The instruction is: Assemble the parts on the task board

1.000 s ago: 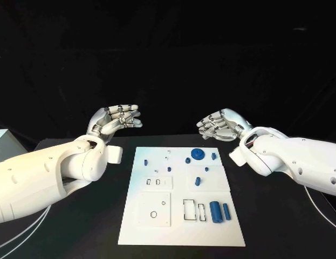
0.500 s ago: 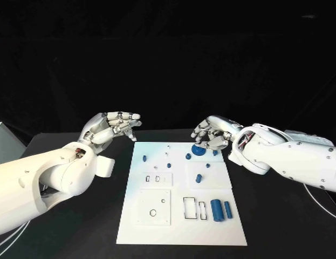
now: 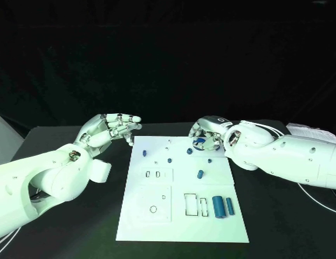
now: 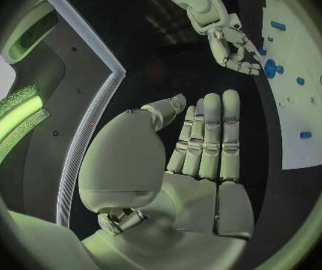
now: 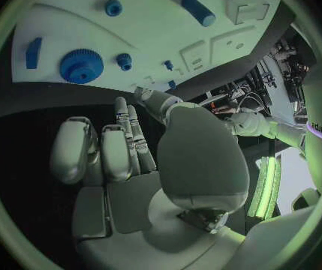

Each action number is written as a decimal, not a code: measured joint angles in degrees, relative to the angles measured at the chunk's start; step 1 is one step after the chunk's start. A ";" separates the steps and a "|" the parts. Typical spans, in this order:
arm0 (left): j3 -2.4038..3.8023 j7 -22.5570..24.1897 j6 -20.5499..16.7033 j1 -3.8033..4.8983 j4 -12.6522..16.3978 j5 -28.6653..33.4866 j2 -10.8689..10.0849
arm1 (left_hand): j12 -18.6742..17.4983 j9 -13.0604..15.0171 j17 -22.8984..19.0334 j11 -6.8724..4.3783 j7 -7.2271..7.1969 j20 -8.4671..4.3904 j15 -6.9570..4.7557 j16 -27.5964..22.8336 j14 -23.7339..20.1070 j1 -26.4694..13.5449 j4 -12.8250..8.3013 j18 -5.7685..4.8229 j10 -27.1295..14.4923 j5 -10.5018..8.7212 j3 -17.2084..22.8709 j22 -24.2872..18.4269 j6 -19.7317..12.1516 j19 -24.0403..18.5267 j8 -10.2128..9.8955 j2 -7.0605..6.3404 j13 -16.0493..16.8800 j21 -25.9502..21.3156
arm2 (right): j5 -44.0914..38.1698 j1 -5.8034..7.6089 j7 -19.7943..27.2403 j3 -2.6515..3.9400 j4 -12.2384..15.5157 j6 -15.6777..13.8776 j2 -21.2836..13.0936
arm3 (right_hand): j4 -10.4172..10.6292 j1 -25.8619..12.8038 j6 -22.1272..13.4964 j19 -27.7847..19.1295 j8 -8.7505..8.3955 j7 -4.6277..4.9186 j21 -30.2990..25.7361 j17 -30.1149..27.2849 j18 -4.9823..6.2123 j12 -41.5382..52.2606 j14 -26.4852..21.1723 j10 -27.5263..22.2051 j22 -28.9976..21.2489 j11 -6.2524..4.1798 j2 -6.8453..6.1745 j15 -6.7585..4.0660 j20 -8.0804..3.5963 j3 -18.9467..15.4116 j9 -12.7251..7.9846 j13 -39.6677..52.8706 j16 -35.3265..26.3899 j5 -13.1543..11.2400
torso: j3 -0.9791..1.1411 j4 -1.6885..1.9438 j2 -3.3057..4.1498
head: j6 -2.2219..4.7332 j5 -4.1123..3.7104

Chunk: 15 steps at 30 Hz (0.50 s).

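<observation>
**Right hand over the far edge of the board, left hand beside it**

The white board (image 3: 183,189) lies in the middle of the black desk (image 3: 292,216), with its long side running from near to far.

The right hand (image 3: 207,134) hangs over the far right corner of the board, just above the blue gear (image 3: 199,142), which it partly hides. Its fingers (image 5: 123,147) are curled a little and lie close together, and the wrist picture shows nothing in them. If the fingertips touch the gear, I cannot tell.

The left hand (image 3: 111,128) is raised just beside the far left corner of the board. Its fingers (image 4: 209,138) are straight and lie side by side, the thumb apart from them, and the palm is empty.

On the board, small blue parts are scattered in the far half: one peg (image 3: 144,152) near the left edge, and more pegs (image 3: 189,151) in the middle and to the right. A short blue piece (image 3: 200,174) lies about the middle of the board. In the near right part, two blue cylinders (image 3: 217,206) lie side by side, just right of a rectangular slot (image 3: 191,205).
</observation>
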 measured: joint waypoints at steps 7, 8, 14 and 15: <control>0.01 -0.42 0.40 0.02 0.28 -0.23 -0.06 | -0.06 0.05 0.07 0.01 -0.22 0.02 0.00 0.00 0.00 0.00 0.06 0.00 -0.01 0.00 0.06 0.35 -0.22 0.02 0.00 0.00 -0.01 0.50 | -2.83 -0.52 -2.20 0.00 -0.59 0.78 0.91 | 0.33 -0.22 -0.04 0.00 0.00 0.04 0.29 0.66 0.01 0.00 0.05 -0.26 0.47 -0.13 -0.22 0.05 0.00 -0.33 0.07 -0.01 0.62 0.00 | -0.01 0.41 0.76 | -0.09 -0.59; 0.02 -0.46 0.43 0.03 0.31 -0.26 -0.09 | -0.28 0.05 0.07 0.04 -0.22 0.05 0.00 0.00 0.00 0.00 0.06 0.00 -0.04 0.00 0.06 0.52 -0.22 0.05 0.00 0.00 0.00 0.76 | -3.10 -0.61 -2.41 0.00 -0.68 0.92 1.04 | 0.40 -0.22 -0.04 0.00 0.00 0.04 0.48 0.66 0.00 0.00 0.05 -0.28 0.48 -0.11 -0.22 0.05 0.00 -0.40 0.13 -0.01 0.62 0.00 | -0.01 0.46 0.88 | -0.09 -0.69; 0.06 -0.64 0.56 0.07 0.44 -0.36 -0.18 | -0.32 0.04 0.06 0.23 -0.22 0.22 0.01 0.00 -0.01 0.00 0.06 0.00 -0.23 0.00 0.06 0.60 -0.22 0.22 0.00 0.00 -0.01 0.78 | -4.28 -1.00 -3.33 -0.02 -1.00 1.79 1.49 | 0.63 -0.42 -0.04 -0.01 0.00 0.04 0.48 0.72 0.01 0.00 0.05 -0.68 0.54 -0.13 -0.42 0.05 0.01 -0.64 0.22 -0.01 0.84 0.00 | -0.01 0.73 1.48 | -0.10 -0.97; 0.06 -0.68 0.59 0.07 0.47 -0.38 -0.20 | -0.32 0.04 0.06 0.23 -0.22 0.22 0.01 0.00 -0.01 0.00 0.06 0.00 -0.24 0.00 0.05 0.60 -0.22 0.22 0.00 0.00 -0.01 0.78 | -4.48 -1.07 -3.47 -0.02 -1.00 1.99 1.52 | 0.80 -0.45 -0.05 -0.01 0.00 0.05 0.48 0.72 0.01 0.00 0.05 -0.81 0.63 0.00 -0.45 0.05 0.01 -0.80 0.27 -0.01 0.84 0.00 | -0.01 0.77 1.55 | -0.13 -0.99</control>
